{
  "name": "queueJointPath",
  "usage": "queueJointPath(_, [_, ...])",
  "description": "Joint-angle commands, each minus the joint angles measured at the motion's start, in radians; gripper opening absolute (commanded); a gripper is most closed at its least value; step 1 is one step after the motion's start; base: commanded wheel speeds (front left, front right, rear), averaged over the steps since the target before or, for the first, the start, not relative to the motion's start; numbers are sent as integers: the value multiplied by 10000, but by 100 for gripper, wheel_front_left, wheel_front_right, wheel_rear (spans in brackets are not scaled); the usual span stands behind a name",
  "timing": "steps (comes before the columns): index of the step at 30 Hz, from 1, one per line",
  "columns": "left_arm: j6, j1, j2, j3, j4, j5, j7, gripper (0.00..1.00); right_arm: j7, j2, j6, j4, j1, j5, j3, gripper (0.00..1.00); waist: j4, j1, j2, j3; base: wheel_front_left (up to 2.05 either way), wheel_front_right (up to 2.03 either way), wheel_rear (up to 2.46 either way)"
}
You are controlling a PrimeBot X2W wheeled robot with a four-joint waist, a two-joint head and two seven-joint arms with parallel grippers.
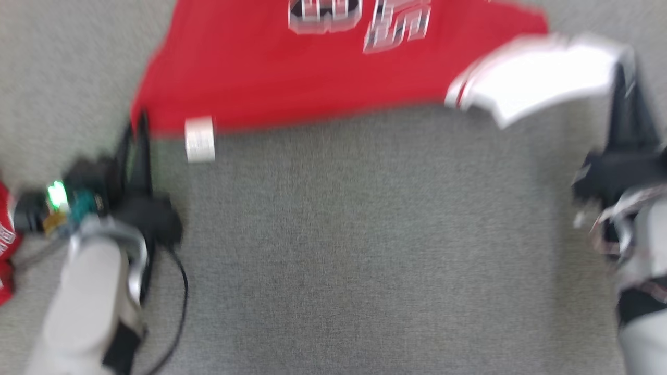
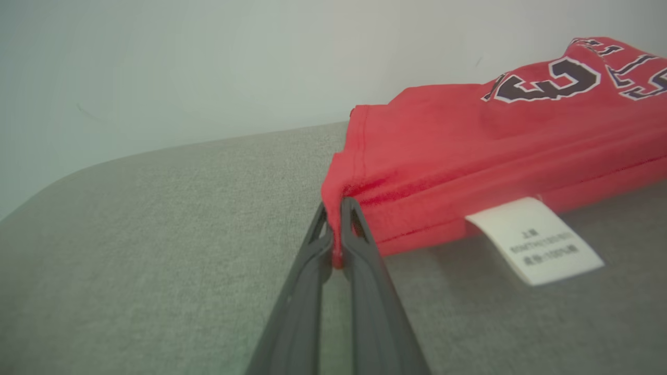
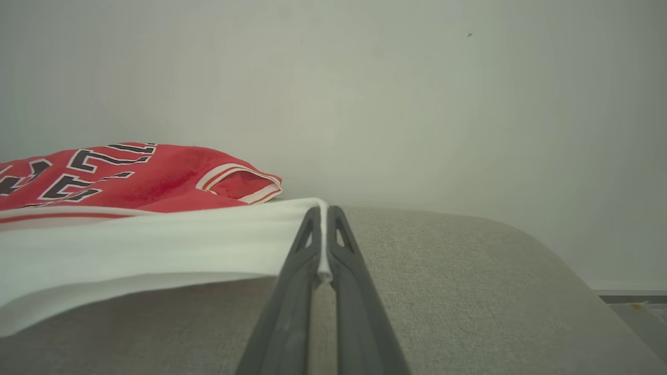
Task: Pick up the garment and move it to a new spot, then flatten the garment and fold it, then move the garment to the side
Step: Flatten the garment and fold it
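The garment (image 1: 292, 73) is a red jersey with black-and-white lettering, a white sleeve panel and a white care label (image 1: 200, 138), spread across the far part of the grey table. My left gripper (image 1: 136, 121) is shut on its red lower-left corner; in the left wrist view the fabric (image 2: 469, 156) is pinched between the dark fingers (image 2: 359, 245) of that gripper (image 2: 336, 208). My right gripper (image 1: 625, 65) is shut on the white edge at the right. The right wrist view shows white cloth (image 3: 156, 250) clamped between that gripper's (image 3: 323, 213) tips, lifted slightly off the surface.
The grey fabric-covered table (image 1: 365, 234) stretches toward me between the two arms. Another red piece of cloth (image 1: 5, 234) lies at the far left edge. A pale wall (image 3: 365, 78) stands behind the table, whose rounded right corner (image 3: 573, 260) shows in the right wrist view.
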Motion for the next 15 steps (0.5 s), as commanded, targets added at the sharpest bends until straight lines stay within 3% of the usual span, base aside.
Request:
queueJointPath(1, [37, 579, -76, 238, 8, 50, -28, 0, -2, 112, -48, -68, 595, 51, 35, 0, -110, 3, 0, -1355, 0, 0, 0])
queueJointPath(15, [-355, 4666, -1268, 1498, -119, 247, -29, 0, -2, 863, -47, -62, 4320, 306, 89, 0, -212, 3, 0, -3745, 0, 0, 0])
